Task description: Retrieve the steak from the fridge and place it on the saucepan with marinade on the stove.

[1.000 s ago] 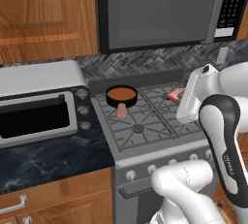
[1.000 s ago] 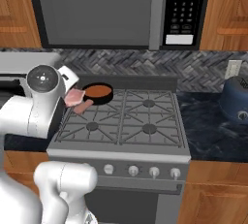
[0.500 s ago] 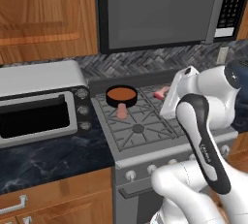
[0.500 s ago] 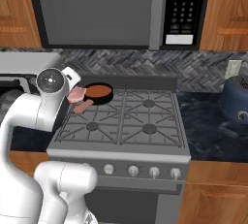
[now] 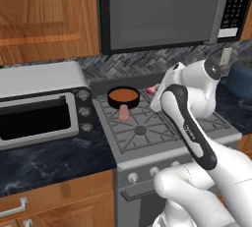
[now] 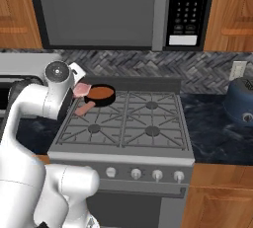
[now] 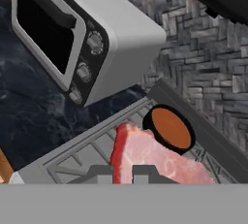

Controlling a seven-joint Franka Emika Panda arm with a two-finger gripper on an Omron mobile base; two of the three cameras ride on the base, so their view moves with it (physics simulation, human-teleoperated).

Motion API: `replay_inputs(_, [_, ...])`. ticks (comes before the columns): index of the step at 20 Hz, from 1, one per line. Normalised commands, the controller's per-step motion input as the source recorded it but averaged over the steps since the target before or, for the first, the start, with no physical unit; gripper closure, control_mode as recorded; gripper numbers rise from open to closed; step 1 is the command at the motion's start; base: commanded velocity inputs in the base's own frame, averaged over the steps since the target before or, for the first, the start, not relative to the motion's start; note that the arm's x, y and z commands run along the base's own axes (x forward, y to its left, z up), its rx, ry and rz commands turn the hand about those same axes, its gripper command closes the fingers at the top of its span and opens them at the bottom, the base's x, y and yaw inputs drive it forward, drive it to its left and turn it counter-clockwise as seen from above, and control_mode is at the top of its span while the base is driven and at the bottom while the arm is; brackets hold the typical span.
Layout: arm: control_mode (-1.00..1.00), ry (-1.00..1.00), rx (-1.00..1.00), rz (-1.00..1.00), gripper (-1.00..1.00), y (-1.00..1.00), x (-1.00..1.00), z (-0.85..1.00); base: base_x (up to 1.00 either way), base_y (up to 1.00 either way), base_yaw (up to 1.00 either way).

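Gripper (image 7: 123, 173) pinching the steak (image 7: 150, 157) between its two dark tips, held in the air above the stove (image 6: 123, 128), just short of the saucepan with marinade (image 7: 168, 128). Steak seen as a pink slab with a pale edge, projecting forward from the fingers; in the right base view, pink meat (image 6: 81, 90) beside the pan (image 6: 100, 94), at the end of the white arm. Saucepan on the rear left burner, orange-brown liquid inside, short pinkish handle (image 5: 124, 113) pointing toward the stove front. Grey cast grates over four burners, row of round white knobs (image 6: 146, 174) along the front panel. Silver toaster oven (image 5: 39, 103) on dark marbled counter (image 5: 49, 159) left of the stove. Grey herringbone backsplash (image 6: 197, 71) behind, microwave (image 6: 123, 10) overhead, wooden cabinets (image 5: 44, 14) on either side. Dark blue toaster (image 6: 242, 101) on the right-hand counter.
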Motion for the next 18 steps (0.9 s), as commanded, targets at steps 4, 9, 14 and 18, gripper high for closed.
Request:
replay_inputs(4, [-1.0,0.11,0.0,-0.11,1.0,0.0,0.23,-0.13,0.0,0.0,0.0])
replay_inputs(9, [-1.0,0.04,0.0,-0.12,1.0,0.04,0.19,-0.11,0.0,0.0,0.0])
replay_inputs(14, [-1.0,0.0,0.0,-0.07,1.0,0.05,0.19,-0.13,0.0,0.0,0.0])
replay_inputs(18, [-1.0,0.0,0.0,0.0,1.0,0.05,0.26,-0.23,0.0,0.0,0.0])
